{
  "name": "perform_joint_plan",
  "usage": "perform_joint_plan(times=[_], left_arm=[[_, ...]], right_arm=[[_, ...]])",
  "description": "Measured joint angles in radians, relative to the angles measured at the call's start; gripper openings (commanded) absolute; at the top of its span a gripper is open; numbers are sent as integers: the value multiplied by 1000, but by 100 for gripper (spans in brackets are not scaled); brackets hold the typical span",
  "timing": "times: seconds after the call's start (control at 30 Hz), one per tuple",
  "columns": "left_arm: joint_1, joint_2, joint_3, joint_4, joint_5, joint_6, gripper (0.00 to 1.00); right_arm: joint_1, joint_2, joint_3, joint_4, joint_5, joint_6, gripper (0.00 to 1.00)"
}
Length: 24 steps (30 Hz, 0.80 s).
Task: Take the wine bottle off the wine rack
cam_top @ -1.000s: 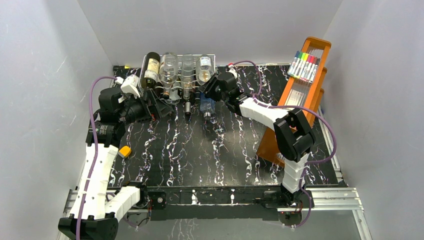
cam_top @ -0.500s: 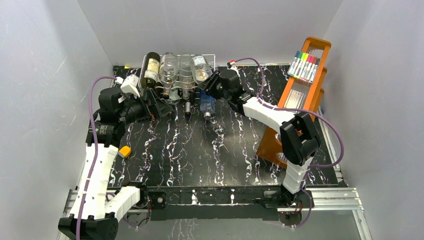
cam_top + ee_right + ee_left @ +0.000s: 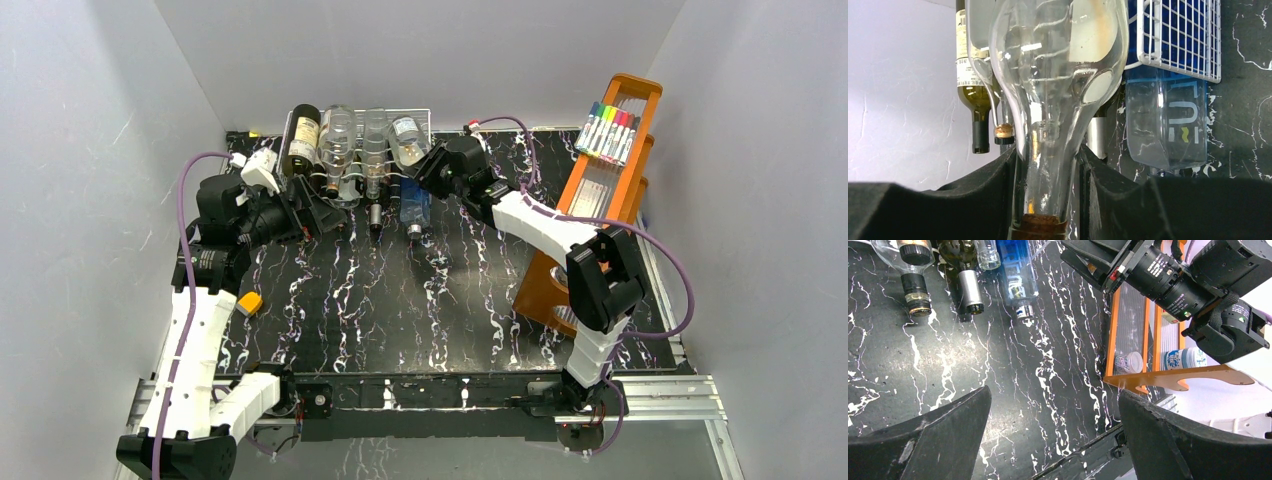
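Marbled table (image 3: 350, 320), wine bottle (image 3: 1058, 75) in right claw (image 3: 1048, 167)

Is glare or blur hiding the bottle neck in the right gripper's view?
Right wrist: the clear bottle neck is sharp, white reflections streak its shoulder, the black fingers lack detail. Top external: even light, the wine rack small, glass outlines merging. Left wrist: tabletop sharp.

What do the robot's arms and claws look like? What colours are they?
Both arms, the left arm and the right arm, have white shells with chunky black joints. A purple cable loops along each. Beside the left arm lies a small orange-yellow object. The left claw and right claw each have two thick, matte black fingers.
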Motion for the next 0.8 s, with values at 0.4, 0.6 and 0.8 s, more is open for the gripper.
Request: perform_joint_plan(times=[0.4, 0.6, 0.8], left_arm=[[0, 19, -6, 13, 22, -1, 98], [0, 31, -6, 31, 29, -8, 98], [0, 34, -10, 39, 32, -11, 98]], right_arm=[[-9, -8, 0, 6, -27, 72, 0], [-16, -26, 0, 6, -45, 111, 0], [-20, -56, 0, 5, -52, 132, 0]])
